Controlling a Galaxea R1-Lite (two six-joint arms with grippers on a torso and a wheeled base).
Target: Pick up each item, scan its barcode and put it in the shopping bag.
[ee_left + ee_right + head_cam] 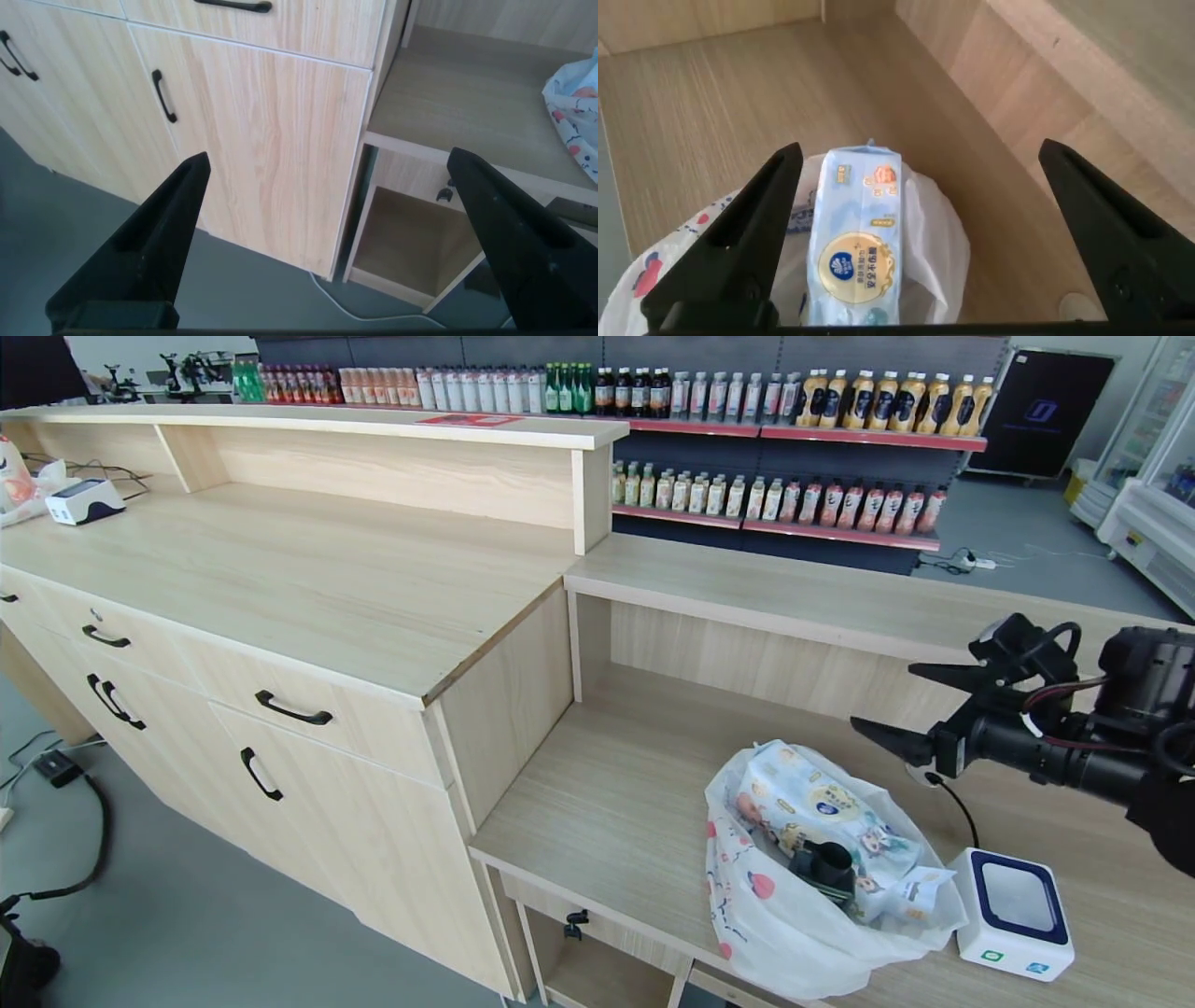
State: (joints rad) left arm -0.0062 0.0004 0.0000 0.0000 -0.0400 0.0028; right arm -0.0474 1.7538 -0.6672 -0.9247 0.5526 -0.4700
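White plastic shopping bag sits on the lower table, with a pale-blue wet-wipes pack lying in its mouth beside a dark item I can't identify. From my right tool, the pack lies straight ahead and below. Its long axis runs along the tool's own pointing line, so the fingers, spread wide, straddle its narrow width. The tool is clear of it and holds nothing. Just beside the bag, on the robot's right, sits the white-and-blue scanner. My right arm is nearer by far. The left tool, also spread and empty, is held high, off the table's front, facing cabinet doors. I judge the pack already bagged.
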